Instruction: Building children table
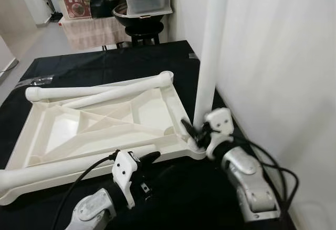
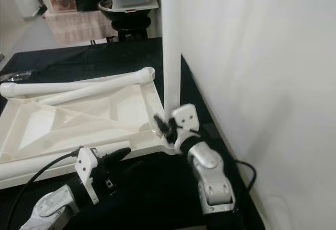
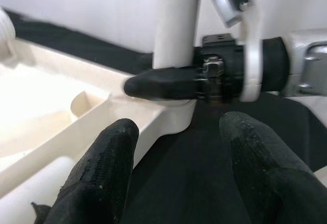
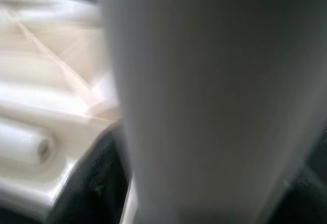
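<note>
Upturned tabletop flat on black cloth, long axis left to right. Four legs: one upright in near-right corner, three lying lengthwise. Right gripper clamping upright leg's base. Left gripper spread, near front rim.

We see even, soft indoor light in both eye views, bright enough to wash out the white wall and flatten detail on the pale tabletop piece. The black cloth over the bench stays deep and matte, with little glare. Shadows are faint. Both eye views are fairly sharp, bending slightly at the edges. The left wrist view is soft up close, its fingers blurred. The right wrist view is dim and wholly out of focus, with the upright leg a grey smear.
</note>
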`<state>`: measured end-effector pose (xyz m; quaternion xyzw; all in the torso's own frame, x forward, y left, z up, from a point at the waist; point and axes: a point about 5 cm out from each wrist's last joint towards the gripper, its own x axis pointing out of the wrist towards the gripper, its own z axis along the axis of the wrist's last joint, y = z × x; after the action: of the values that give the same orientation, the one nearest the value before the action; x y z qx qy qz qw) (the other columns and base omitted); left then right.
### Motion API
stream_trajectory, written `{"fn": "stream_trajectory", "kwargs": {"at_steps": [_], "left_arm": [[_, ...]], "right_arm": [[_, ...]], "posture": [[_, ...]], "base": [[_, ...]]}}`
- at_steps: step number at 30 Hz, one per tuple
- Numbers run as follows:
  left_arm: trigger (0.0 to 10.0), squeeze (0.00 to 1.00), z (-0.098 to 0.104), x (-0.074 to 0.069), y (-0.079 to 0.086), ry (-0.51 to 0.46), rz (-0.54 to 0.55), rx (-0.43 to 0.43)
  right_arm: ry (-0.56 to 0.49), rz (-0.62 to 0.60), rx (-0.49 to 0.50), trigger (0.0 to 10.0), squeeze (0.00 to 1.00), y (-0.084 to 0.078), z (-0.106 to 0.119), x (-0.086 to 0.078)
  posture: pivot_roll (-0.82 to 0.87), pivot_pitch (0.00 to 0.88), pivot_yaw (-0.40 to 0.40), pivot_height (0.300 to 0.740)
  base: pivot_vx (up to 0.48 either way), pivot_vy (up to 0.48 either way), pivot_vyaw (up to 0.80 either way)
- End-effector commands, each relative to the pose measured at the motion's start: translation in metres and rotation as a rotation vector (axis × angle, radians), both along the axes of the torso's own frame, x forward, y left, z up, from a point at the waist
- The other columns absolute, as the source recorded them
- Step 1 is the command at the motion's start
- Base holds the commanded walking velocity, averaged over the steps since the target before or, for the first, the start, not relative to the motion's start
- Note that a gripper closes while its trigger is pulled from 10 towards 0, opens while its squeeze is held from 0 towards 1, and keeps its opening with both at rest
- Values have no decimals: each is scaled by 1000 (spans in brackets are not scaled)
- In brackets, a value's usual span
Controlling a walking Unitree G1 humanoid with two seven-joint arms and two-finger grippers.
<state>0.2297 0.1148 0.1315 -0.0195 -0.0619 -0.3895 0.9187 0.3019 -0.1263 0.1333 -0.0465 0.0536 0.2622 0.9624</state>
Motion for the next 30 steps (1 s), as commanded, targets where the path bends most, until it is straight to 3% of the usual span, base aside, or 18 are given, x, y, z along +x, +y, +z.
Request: {"fn": "stream_trajectory", "kwargs": {"at_steps": [1,3,4,5,6,8,16,17,20,21,27,30], "left_arm": [[10000,0,-3,0,2,14,8,3],[10000,0,-2,2,1,17,2,0],[10000,0,-2,2,1,17,2,0],[10000,0,-2,2,1,17,0,-2],[10000,0,-1,3,1,17,-1,-3],[10000,0,0,3,0,16,0,-4],[10000,0,2,2,-1,12,3,-3],[10000,0,3,1,-1,11,4,-3],[10000,0,3,1,-1,11,4,-3],[10000,0,3,0,-1,11,4,-3],[10000,0,2,-3,-2,14,1,-5],[10000,0,1,-5,-2,17,0,-6]], "right_arm": [[21,66,32,10000,1000,11,1,-1],[-42,272,52,10000,1000,15,21,2],[-42,272,52,10000,1000,15,21,2],[-74,385,21,10000,871,11,30,4],[-77,474,-11,10000,0,5,35,8],[-60,575,-53,10000,0,-8,40,18],[-27,605,-72,10000,0,-23,44,33],[-9,616,-66,9529,0,-26,44,36],[-9,616,-66,9529,0,-26,44,36],[10,632,-55,0,0,-31,45,39],[11,645,-46,0,0,-39,50,40],[-23,606,-64,0,0,-49,52,32]], "posture": [[-102,114,32,740],[-100,109,32,740],[-100,109,32,740],[-96,106,29,740],[-92,106,25,740],[-79,105,20,740],[-63,114,13,740],[-62,115,13,740],[-62,115,13,740],[-61,119,15,740],[-66,126,17,740],[-70,132,18,740]], "base": [[0,0,0],[0,0,0],[0,0,0],[0,0,0],[0,0,0],[0,0,0],[0,0,0],[0,0,0],[0,0,0],[0,0,0],[0,0,0],[0,0,0]]}}
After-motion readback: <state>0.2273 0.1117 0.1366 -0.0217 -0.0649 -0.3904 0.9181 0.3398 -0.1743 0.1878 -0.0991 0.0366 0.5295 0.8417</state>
